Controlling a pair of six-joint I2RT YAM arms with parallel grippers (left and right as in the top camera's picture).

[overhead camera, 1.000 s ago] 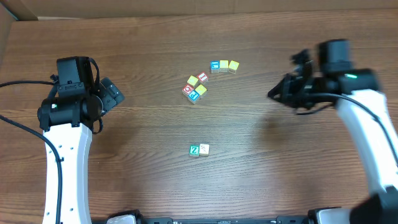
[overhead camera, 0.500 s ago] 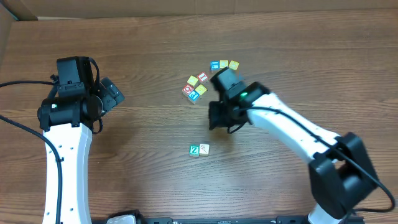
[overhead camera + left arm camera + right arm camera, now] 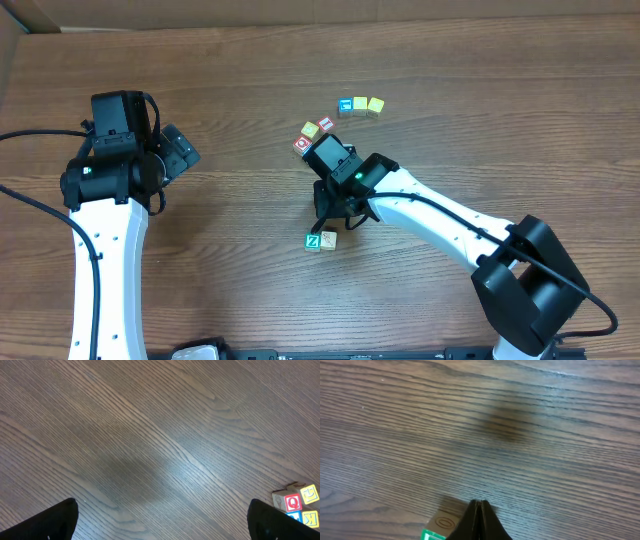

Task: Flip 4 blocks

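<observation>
Pair: green Z block and cream block are lying touching on the bench. Your right gripper is hovering just beside the Z block, pressed fully together and gripping nothing, probably so its tip can tip the cube over. Teal-blue block and yellow block are sitting well beyond it. Your left gripper is waiting spread wide, empty, far off.

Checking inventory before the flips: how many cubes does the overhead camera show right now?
8 cubes: three in a far row, three clustered beside the right arm, two nearest the robot: green Z, cream. The arm may hide more.
</observation>
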